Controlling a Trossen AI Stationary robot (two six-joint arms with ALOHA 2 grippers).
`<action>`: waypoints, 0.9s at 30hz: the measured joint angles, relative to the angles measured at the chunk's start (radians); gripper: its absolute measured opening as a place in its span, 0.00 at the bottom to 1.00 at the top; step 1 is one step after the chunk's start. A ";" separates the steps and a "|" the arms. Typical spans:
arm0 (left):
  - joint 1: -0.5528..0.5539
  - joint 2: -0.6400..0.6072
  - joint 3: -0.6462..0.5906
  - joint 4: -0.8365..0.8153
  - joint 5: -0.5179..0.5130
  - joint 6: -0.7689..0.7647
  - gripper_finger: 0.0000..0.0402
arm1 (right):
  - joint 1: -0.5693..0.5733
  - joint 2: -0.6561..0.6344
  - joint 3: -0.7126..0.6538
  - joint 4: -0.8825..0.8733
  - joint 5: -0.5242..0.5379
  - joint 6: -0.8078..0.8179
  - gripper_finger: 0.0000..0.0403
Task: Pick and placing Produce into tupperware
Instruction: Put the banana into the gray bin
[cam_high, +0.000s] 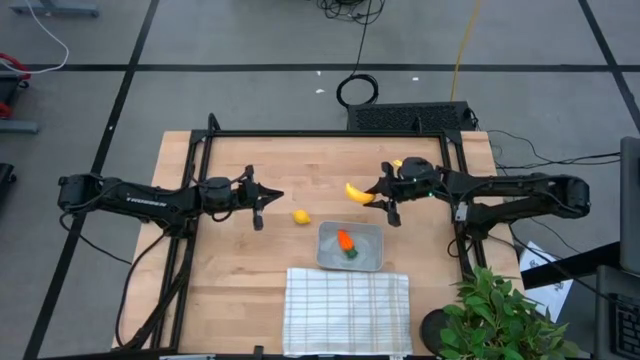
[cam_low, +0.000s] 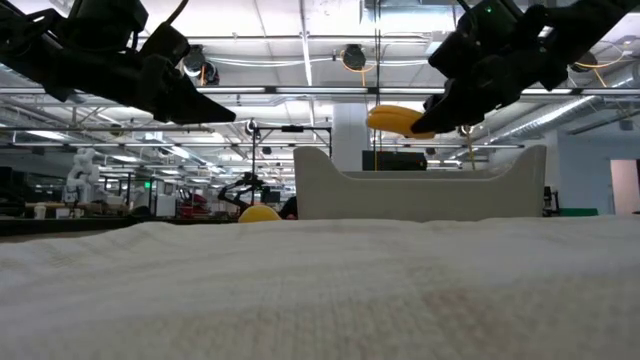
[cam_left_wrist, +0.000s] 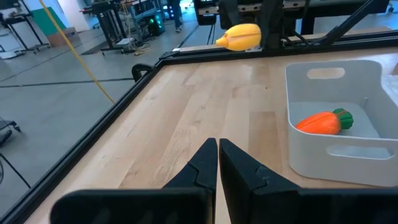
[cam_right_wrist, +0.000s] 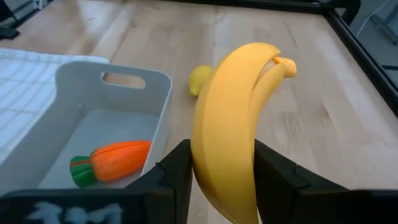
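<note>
Right gripper (cam_right_wrist: 221, 171): clamped on the banana (cam_right_wrist: 233, 130), held in the air above the wooden table (cam_high: 250, 260), near the tupperware (cam_high: 350, 246).
Left gripper (cam_left_wrist: 217, 165): fingers pressed together, holding nothing, hovering over the table.
Carrot (cam_high: 346, 242): lying inside the tupperware.
Lemon (cam_high: 300, 216): on the table, between both grippers.
Checked cloth (cam_high: 346, 310): just beside the tupperware.

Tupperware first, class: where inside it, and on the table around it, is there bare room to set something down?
Inside the tupperware, the carrot lies mid-floor; bare floor remains toward the right wall. The table is bare on the left gripper's side of the cloth. It is also bare just beyond the tub, where the right gripper holds the banana near the lemon.
</note>
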 joint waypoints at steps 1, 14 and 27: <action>0.000 0.000 0.000 0.000 0.000 0.000 0.05 | 0.000 0.000 0.006 -0.011 0.000 0.000 0.30; 0.000 0.000 0.000 0.000 0.000 -0.002 0.05 | 0.003 -0.112 0.040 -0.091 -0.025 0.029 0.30; 0.000 0.000 0.000 0.000 0.000 -0.014 0.05 | 0.115 -0.140 0.040 -0.122 -0.026 0.079 0.30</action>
